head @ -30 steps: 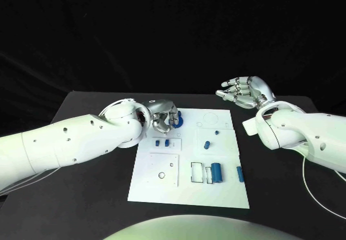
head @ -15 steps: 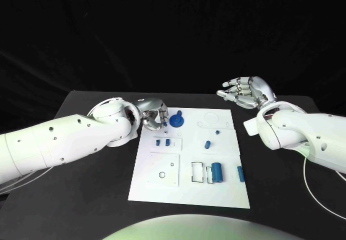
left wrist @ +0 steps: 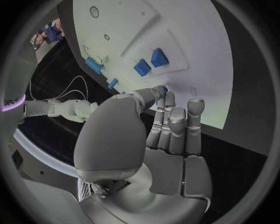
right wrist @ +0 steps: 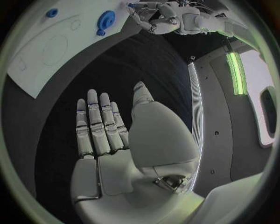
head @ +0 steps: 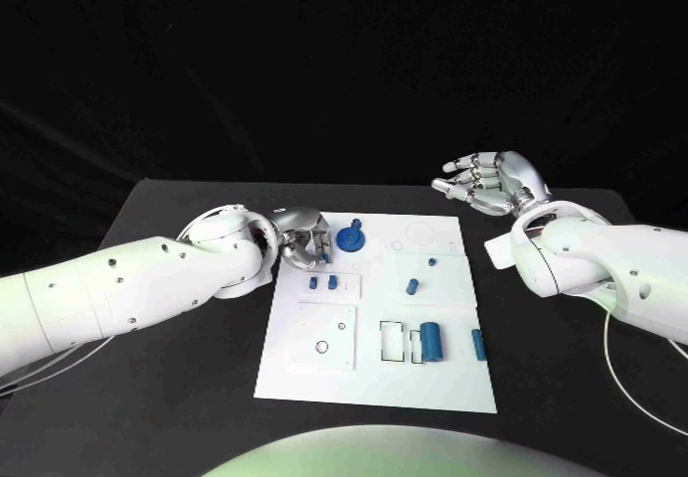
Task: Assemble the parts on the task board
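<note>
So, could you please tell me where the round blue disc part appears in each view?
Head view: round blue disc part on the white task board's far end, beside the left hand.
Left wrist view: cannot tell; fingers block it.
Right wrist view: on the board, apart from the left hand.
Shared landmark: left hand.

Matt black table [head: 172, 328] is carrying a smooth white task board [head: 376, 383]; blue plastic-looking parts [head: 430, 341] are lying matt; left hand [head: 304, 238] is gleaming metallic.
</note>
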Tool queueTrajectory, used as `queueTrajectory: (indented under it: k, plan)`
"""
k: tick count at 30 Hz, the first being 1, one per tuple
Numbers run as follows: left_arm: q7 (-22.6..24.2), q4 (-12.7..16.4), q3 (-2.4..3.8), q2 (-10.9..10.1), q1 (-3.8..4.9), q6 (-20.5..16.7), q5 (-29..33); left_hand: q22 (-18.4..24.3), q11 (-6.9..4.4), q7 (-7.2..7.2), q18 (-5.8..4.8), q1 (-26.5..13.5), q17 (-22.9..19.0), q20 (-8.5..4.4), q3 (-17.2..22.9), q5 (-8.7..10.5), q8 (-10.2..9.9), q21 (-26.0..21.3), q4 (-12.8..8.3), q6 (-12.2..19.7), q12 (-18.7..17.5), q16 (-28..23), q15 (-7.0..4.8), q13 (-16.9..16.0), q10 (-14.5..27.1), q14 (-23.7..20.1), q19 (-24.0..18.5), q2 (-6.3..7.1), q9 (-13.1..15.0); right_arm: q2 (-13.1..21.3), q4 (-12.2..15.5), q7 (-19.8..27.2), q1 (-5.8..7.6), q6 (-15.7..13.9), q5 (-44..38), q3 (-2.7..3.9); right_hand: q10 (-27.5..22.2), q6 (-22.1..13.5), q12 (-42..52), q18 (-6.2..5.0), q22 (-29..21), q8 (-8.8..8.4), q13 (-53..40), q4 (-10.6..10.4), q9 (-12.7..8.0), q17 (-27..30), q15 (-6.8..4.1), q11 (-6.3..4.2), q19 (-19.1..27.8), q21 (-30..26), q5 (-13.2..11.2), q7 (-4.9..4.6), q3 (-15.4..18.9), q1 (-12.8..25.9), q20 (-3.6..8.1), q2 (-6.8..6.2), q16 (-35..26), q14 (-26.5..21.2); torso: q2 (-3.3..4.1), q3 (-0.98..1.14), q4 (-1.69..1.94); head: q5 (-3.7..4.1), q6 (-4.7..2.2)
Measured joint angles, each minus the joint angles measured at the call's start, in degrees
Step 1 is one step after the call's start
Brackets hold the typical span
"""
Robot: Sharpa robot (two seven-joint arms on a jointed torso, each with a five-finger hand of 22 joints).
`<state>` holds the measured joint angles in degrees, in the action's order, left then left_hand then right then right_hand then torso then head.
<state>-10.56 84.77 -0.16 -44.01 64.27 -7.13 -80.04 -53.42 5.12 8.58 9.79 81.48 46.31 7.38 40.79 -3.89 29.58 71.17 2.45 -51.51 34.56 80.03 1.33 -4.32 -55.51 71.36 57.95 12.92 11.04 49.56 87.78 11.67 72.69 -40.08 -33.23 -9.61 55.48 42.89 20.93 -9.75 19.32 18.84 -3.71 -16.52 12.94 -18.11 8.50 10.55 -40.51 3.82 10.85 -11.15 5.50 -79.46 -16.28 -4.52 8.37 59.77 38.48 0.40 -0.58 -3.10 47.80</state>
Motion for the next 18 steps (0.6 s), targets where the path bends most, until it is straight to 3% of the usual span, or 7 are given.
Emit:
queueTrajectory:
  k: [18]
  plan:
    - [0.3, -0.3, -0.07, 0.4, -0.24, 0.2, 0.7, 0.0, 0.00, 0.00, 0.00, 0.0, -0.2, 0.00, 0.0, 0.00, -0.3, 0.0, 0.0, 0.0, -0.2, 0.0, 0.00, 0.0, 0.0, 0.0, 0.0, 0.00, 0.0, 0.0, 0.0, 0.0, 0.00, 0.0, 0.0, 0.00, 0.0, 0.0, 0.0, 0.00, 0.0, 0.00, 0.0, 0.0, 0.0, 0.0, 0.00, 0.00, 0.0, 0.0, 0.0, 0.00, 0.0, 0.0, 0.00, 0.00, 0.0, 0.0, -0.03, -0.04, 0.05, -0.02, 0.08]
